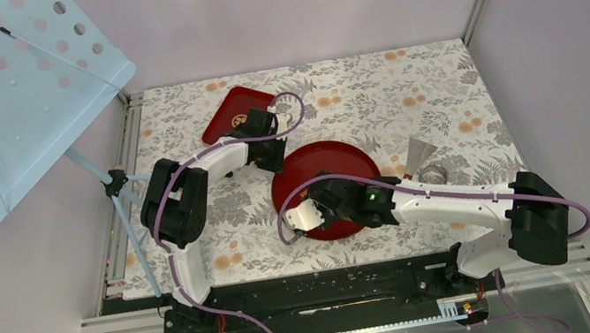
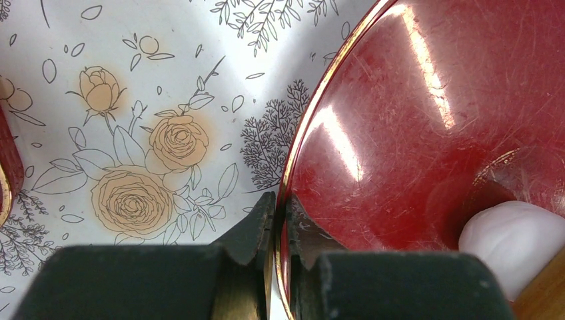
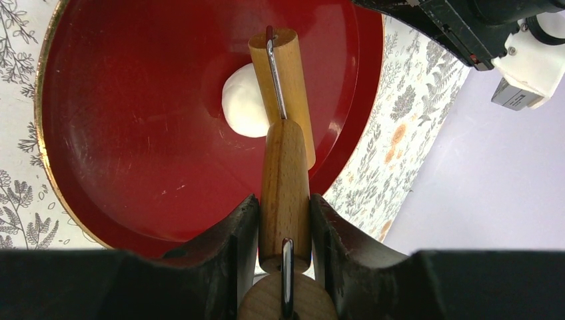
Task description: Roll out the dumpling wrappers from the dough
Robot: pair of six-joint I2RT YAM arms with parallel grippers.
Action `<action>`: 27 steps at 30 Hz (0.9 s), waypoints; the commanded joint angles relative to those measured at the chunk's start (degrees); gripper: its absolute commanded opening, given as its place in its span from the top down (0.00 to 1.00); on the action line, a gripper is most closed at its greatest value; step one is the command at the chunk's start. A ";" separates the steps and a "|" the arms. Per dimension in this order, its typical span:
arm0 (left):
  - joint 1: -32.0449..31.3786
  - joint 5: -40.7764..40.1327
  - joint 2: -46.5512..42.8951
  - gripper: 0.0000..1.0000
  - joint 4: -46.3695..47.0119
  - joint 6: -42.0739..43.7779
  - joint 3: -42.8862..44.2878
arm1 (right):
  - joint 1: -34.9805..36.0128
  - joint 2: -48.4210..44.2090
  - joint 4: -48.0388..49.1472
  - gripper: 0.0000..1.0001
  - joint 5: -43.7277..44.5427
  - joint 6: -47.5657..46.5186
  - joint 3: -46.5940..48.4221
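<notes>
Floral tablecloth (image 1: 407, 104) covers the table. Top view: round red plate (image 1: 336, 156) sits mid-table, with a red tray (image 1: 231, 112) apart from it, behind and to the left.

Left wrist: left gripper (image 2: 280, 208) is pinched tight on the plate's gold rim. Part of the dumpling wrapper (image 2: 513, 237) shows at lower right.

Right wrist: right gripper (image 3: 284, 210) is clamped on the handle of the wooden roller (image 3: 285, 173). The roller barrel lies over the white wrapper's right edge, and the wrapper sits on the plate's floor near the middle.
</notes>
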 commanded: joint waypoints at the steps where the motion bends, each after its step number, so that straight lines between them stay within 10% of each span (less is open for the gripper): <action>1: -0.95 -2.89 0.40 1.00 0.61 -0.04 -0.95 | 0.46 2.48 -5.06 1.00 0.59 1.32 -1.96; 27: -0.94 -3.24 0.48 1.00 0.59 -0.20 -0.89 | 0.47 3.80 -9.87 1.00 -3.55 3.74 -7.15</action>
